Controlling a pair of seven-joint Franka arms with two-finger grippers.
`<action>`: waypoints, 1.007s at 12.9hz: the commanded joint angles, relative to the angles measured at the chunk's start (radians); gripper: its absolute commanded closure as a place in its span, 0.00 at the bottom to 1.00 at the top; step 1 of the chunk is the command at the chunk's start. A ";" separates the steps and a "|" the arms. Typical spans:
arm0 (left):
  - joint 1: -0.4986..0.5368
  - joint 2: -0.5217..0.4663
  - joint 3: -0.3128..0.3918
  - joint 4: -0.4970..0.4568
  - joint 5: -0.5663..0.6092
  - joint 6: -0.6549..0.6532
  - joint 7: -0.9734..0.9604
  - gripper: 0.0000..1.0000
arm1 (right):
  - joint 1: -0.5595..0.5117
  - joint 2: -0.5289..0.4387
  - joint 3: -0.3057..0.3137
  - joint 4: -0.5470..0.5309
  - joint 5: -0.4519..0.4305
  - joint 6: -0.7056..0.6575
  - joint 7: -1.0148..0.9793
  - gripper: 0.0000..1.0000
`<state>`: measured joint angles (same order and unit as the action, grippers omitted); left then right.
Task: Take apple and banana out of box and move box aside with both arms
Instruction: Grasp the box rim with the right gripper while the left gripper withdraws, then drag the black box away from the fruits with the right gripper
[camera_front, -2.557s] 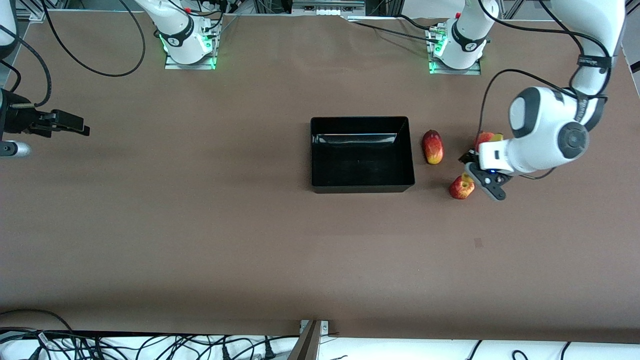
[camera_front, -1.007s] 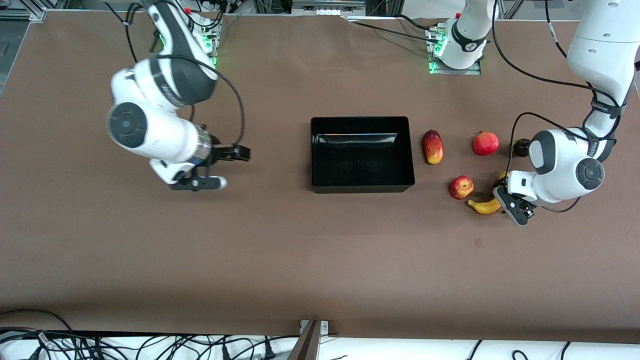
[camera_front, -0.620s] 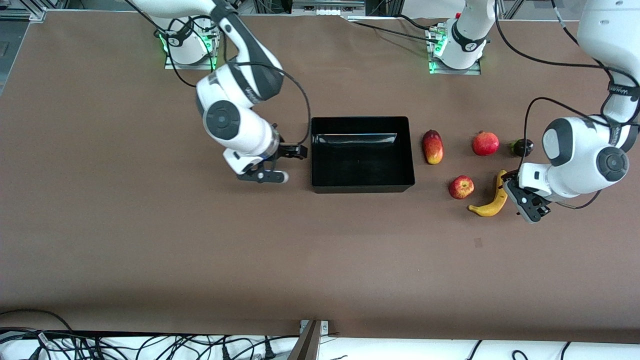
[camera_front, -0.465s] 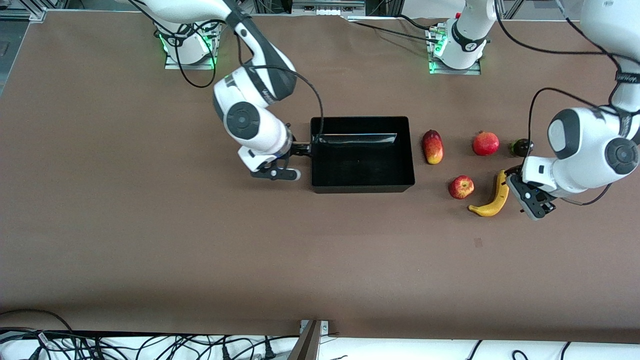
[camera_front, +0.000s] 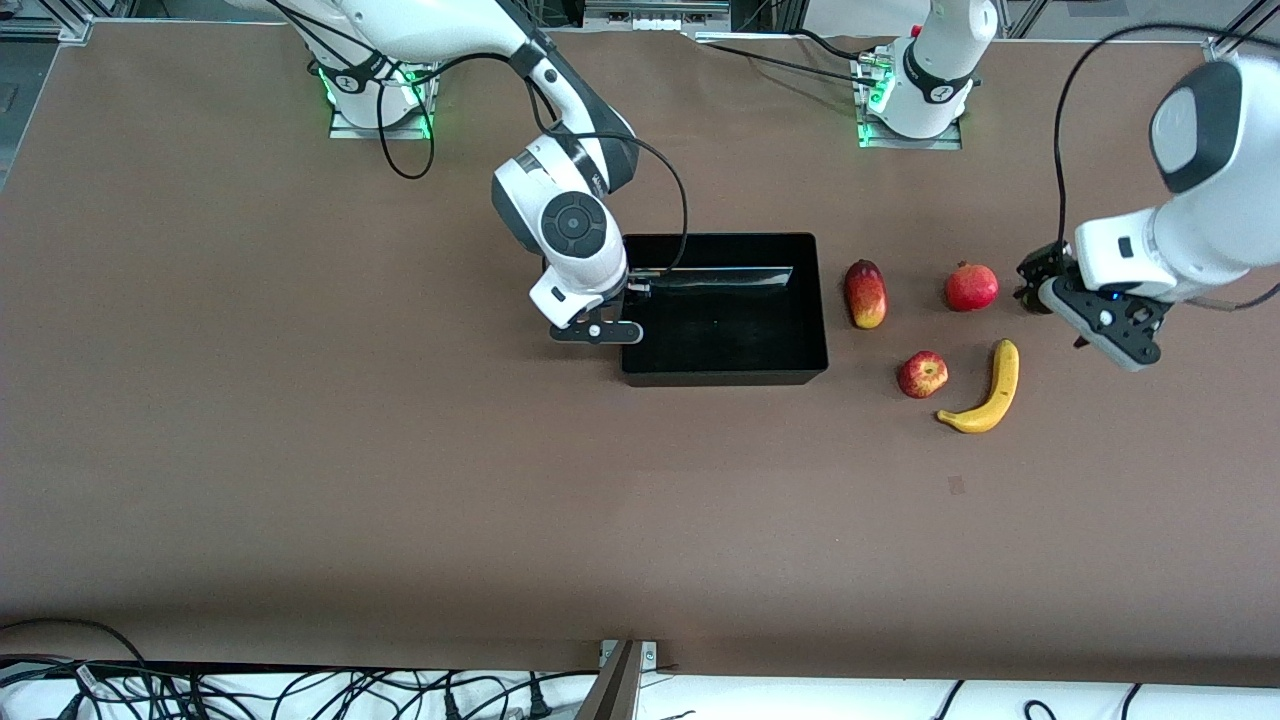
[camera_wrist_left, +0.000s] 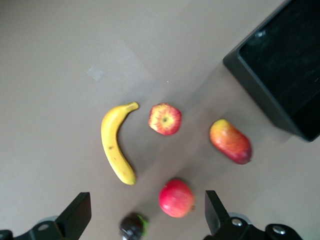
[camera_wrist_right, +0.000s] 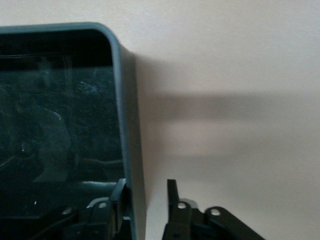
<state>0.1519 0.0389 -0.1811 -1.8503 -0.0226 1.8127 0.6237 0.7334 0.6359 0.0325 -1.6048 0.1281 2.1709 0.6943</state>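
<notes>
The black box (camera_front: 720, 378) sits mid-table, empty. My right gripper (camera_front: 632, 292) is open and straddles the box wall at the right arm's end; in the right wrist view (camera_wrist_right: 146, 200) one finger is inside the wall (camera_wrist_right: 127, 125) and one outside, with a gap. The red apple (camera_front: 922, 374) and yellow banana (camera_front: 985, 392) lie on the table toward the left arm's end. My left gripper (camera_front: 1040, 280) is wide open and empty, up over the table above the fruits. Its view (camera_wrist_left: 145, 220) shows the apple (camera_wrist_left: 164, 119), banana (camera_wrist_left: 114, 150) and a box corner (camera_wrist_left: 260, 75).
An oblong red-yellow fruit (camera_front: 865, 293) lies beside the box. A round red crowned fruit (camera_front: 971, 286) lies beside it, toward the left arm's end. A small dark fruit (camera_wrist_left: 132, 226) lies under my left gripper. Cables run along the table's near edge.
My right arm swung in from its end of the table and set its open fingers over the box wall. My left gripper rose away from the banana, which now lies in full view.
</notes>
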 joint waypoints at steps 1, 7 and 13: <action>-0.061 -0.007 0.029 0.101 -0.003 -0.134 -0.251 0.00 | 0.023 0.016 -0.014 -0.004 -0.021 0.046 0.014 0.69; -0.137 0.009 0.103 0.282 -0.002 -0.330 -0.530 0.00 | -0.061 -0.062 -0.025 -0.007 -0.005 -0.017 -0.034 1.00; -0.118 0.012 0.104 0.301 -0.003 -0.343 -0.594 0.00 | -0.406 -0.352 -0.083 -0.179 0.088 -0.298 -0.593 1.00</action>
<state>0.0355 0.0272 -0.0780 -1.5900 -0.0226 1.4922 0.0580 0.4501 0.4015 -0.0530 -1.6665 0.1647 1.9197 0.3358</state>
